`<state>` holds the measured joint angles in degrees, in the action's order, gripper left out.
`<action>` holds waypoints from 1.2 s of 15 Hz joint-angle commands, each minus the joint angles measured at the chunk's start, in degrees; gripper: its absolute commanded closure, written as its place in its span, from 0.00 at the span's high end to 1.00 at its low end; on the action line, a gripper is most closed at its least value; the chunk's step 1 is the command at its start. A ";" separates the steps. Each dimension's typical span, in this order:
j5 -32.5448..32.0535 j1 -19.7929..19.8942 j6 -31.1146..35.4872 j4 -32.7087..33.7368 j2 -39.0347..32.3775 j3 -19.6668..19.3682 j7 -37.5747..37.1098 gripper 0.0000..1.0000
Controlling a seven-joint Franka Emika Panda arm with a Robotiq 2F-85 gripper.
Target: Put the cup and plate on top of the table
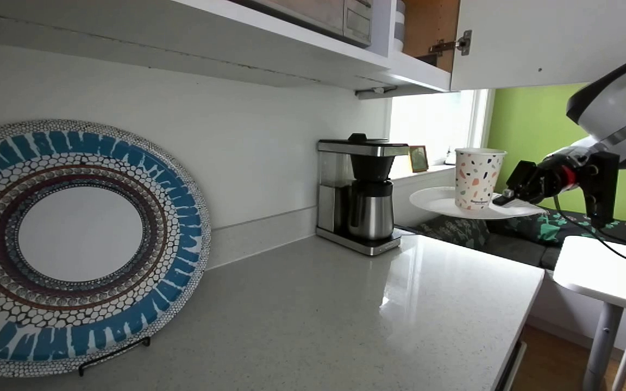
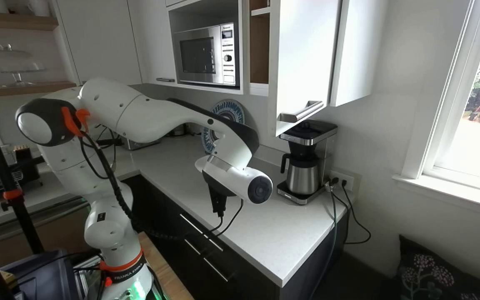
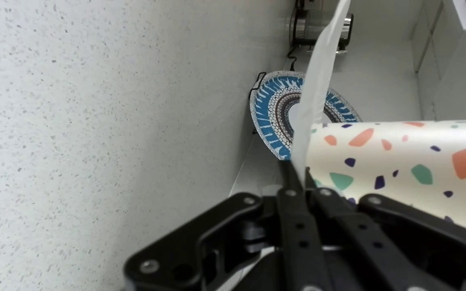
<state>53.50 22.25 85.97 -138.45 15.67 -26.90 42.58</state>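
The cup (image 1: 479,179), white with coral, green and navy specks, stands upright on the white plate (image 1: 430,200). My gripper (image 1: 503,199) is shut on the plate's edge beside the cup and holds both in the air. In the wrist view, the fingertips (image 3: 298,173) pinch the plate (image 3: 317,87), seen edge-on, and the cup (image 3: 399,169) lies sideways in the picture. The table, a pale speckled countertop (image 1: 313,315), is below; it also shows in an exterior view (image 2: 261,229). There the arm hides the fingers and the cup.
A coffee maker (image 1: 364,195) stands at the counter's back near its end. A large blue patterned plate (image 1: 171,228) leans on the wall in a stand. An upper cabinet door (image 2: 304,62) hangs open above. A microwave (image 2: 206,56) sits in the cabinet. A white side table (image 1: 612,271) stands beyond the counter.
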 commanded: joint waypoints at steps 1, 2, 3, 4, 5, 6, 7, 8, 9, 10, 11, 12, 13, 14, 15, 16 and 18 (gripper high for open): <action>-1.41 0.82 -2.32 0.16 -2.97 -0.61 3.74 0.00; -1.70 1.04 -2.49 0.16 -3.60 -0.67 4.09 0.00; -2.07 1.18 -2.61 0.23 -4.20 -0.77 4.67 0.00; -2.38 1.30 -2.80 0.36 -4.91 -0.91 5.38 0.00; -2.59 1.42 -2.97 0.43 -5.54 -1.02 6.00 0.00; -2.65 1.57 -3.13 0.51 -6.34 -1.21 6.78 0.00; -2.90 1.74 -3.43 0.70 -7.10 -1.33 7.40 0.00; -3.17 1.97 -3.63 0.77 -7.82 -1.41 7.88 0.00; -3.40 2.20 -4.13 0.89 -8.60 -1.52 8.48 0.00; -3.54 2.45 -4.14 0.88 -9.23 -1.59 8.89 0.00; -3.74 2.72 -4.20 0.96 -9.94 -1.68 9.22 0.00; -3.98 2.96 -4.06 0.99 -10.55 -1.76 9.73 0.00; -4.16 3.16 -3.97 0.98 -11.09 -1.82 10.01 0.00; -4.27 3.38 -3.88 0.97 -11.61 -1.89 10.47 0.00; -4.37 3.60 -3.62 0.94 -12.16 -1.90 10.81 0.00; -4.39 3.81 -3.43 0.88 -12.65 -1.90 11.04 0.00; -4.46 4.19 -2.96 0.78 -13.52 -1.90 11.44 0.00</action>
<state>50.09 25.52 83.51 -138.26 4.23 -28.56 52.15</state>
